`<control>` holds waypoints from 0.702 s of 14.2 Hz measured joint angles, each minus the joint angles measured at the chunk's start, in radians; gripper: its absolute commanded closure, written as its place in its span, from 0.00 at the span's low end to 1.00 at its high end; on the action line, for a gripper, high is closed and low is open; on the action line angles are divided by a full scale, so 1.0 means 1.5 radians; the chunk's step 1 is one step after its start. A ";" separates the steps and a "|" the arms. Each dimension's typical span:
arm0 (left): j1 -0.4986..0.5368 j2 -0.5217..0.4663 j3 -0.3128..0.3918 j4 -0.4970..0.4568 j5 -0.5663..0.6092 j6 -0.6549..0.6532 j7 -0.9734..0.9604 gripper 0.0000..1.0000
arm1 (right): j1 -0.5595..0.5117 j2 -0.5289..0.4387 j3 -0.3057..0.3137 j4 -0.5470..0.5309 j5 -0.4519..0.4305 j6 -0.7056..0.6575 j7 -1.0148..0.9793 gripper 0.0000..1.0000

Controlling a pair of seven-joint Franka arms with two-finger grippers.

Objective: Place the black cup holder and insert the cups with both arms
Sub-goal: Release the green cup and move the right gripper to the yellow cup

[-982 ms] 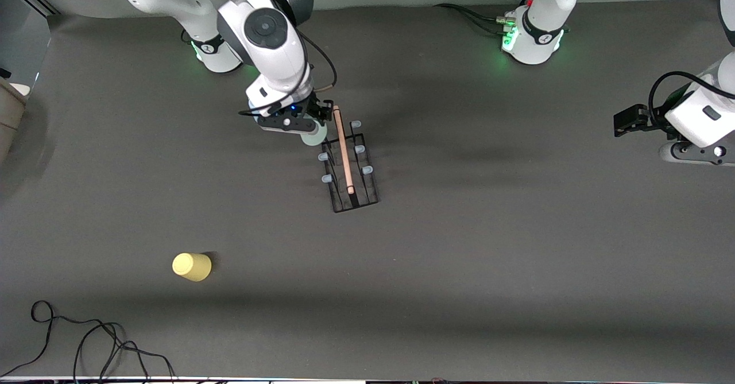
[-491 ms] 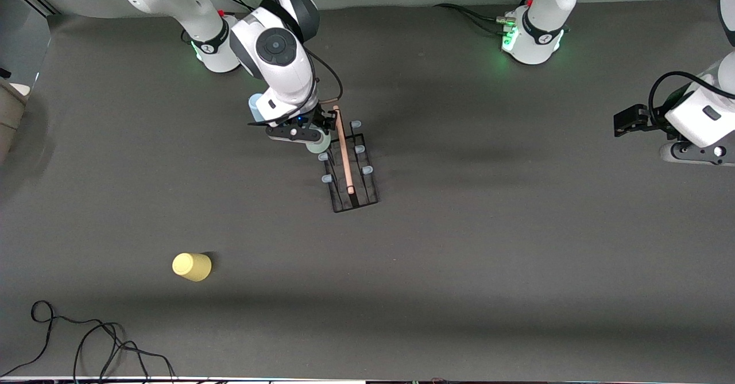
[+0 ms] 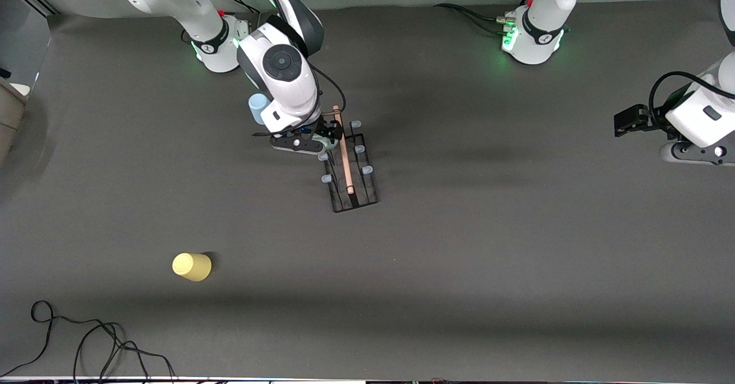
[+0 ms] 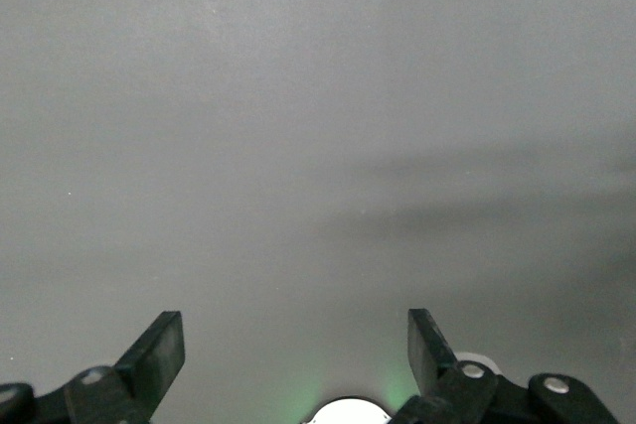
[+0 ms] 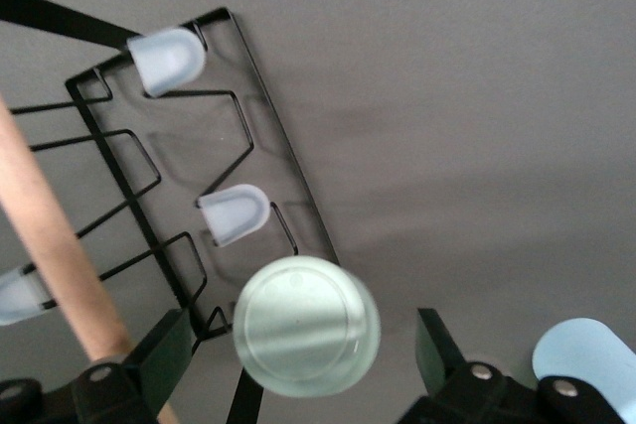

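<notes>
Fingers of the right gripper (image 5: pixel 298 345) stand spread apart around the sage green cup (image 5: pixel 306 326) over the black cup holder (image 3: pixel 349 165) at mid-table, while the left gripper (image 4: pixel 296 356) waits wide open, the blue cup (image 3: pixel 258 107) beside the right arm and the yellow cup (image 3: pixel 192 266) standing nearer the front camera.

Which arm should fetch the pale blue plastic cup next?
Right. The right gripper, open beside the green cup at the black wire rack, is next to the pale blue plastic cup; the left gripper waits at the table's far end.
</notes>
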 measured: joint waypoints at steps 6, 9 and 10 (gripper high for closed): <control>0.000 0.000 0.000 0.000 0.000 0.000 0.000 0.00 | -0.007 -0.034 -0.083 0.176 0.000 -0.222 -0.078 0.00; 0.000 0.000 0.001 0.000 0.000 0.000 0.000 0.00 | -0.018 -0.023 -0.188 0.182 0.000 -0.208 -0.225 0.00; 0.001 0.000 0.001 0.000 0.000 0.000 0.000 0.00 | -0.026 -0.013 -0.224 0.183 0.000 -0.192 -0.280 0.00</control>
